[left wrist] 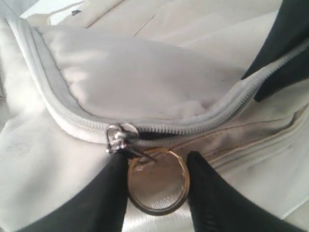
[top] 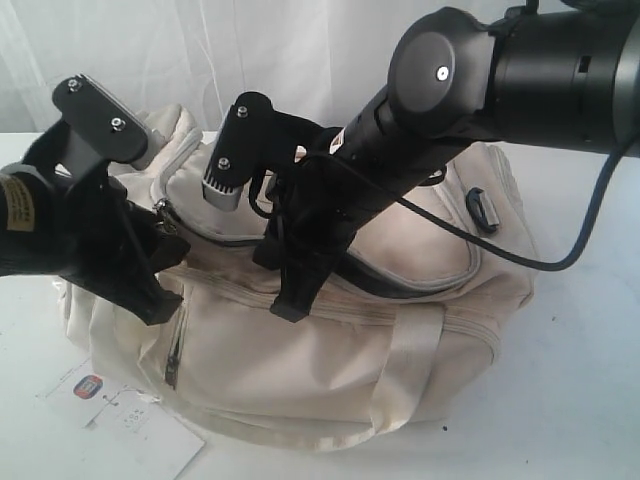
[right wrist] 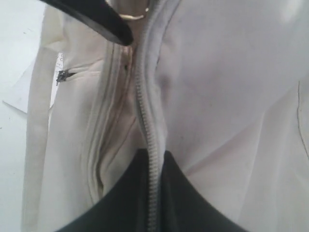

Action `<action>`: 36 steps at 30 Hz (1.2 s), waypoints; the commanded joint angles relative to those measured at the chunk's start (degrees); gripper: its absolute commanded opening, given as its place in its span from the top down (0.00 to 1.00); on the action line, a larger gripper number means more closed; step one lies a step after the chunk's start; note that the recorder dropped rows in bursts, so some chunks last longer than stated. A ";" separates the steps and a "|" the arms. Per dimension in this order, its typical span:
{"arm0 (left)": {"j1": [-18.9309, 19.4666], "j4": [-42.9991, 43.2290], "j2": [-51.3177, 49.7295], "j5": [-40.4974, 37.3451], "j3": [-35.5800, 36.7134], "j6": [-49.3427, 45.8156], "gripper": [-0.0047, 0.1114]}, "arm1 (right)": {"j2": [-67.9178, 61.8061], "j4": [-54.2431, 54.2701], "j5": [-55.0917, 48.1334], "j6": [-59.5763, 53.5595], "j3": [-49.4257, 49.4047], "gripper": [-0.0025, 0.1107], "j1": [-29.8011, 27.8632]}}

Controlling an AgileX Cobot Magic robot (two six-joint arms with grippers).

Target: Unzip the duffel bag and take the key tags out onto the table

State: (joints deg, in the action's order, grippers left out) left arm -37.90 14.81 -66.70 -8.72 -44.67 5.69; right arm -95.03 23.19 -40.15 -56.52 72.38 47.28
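The cream duffel bag (top: 330, 360) lies on the white table (top: 580, 380). At the left end of its grey-trimmed top zipper (left wrist: 63, 108) sits the metal slider (left wrist: 116, 136), with a brass pull ring (left wrist: 159, 188) hanging from it. My left gripper (top: 168, 262) (left wrist: 157, 157) is shut on that ring, one black finger on each side. My right gripper (top: 280, 285) (right wrist: 154, 153) is shut on the zipper trim (right wrist: 145, 116) near the bag's middle. The zipper teeth look parted to the right of the slider. The key tags are hidden.
A white paper hang-tag (top: 120, 415) with an orange-blue logo lies on the table at the bag's front left. The front zip pocket (top: 175, 350) and a webbing handle (top: 410, 350) face the front. A black cable (top: 520, 262) trails from the right arm across the bag.
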 commanded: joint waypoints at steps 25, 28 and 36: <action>9.24 7.29 2.74 -0.02 -5.81 1.14 0.96 | 0.25 -1.03 -5.62 0.27 -0.48 0.98 -0.52; 9.93 7.29 2.64 -0.29 -6.05 1.14 0.96 | 0.25 -0.93 -5.63 0.27 -0.48 0.98 -0.52; 9.92 8.11 -0.95 2.25 -6.16 0.37 0.96 | 0.25 -0.78 -6.66 0.27 -0.48 0.98 -0.52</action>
State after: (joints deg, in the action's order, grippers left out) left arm -28.57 21.07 -66.45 -8.68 -49.99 6.15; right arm -95.03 24.19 -41.67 -56.52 72.38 47.28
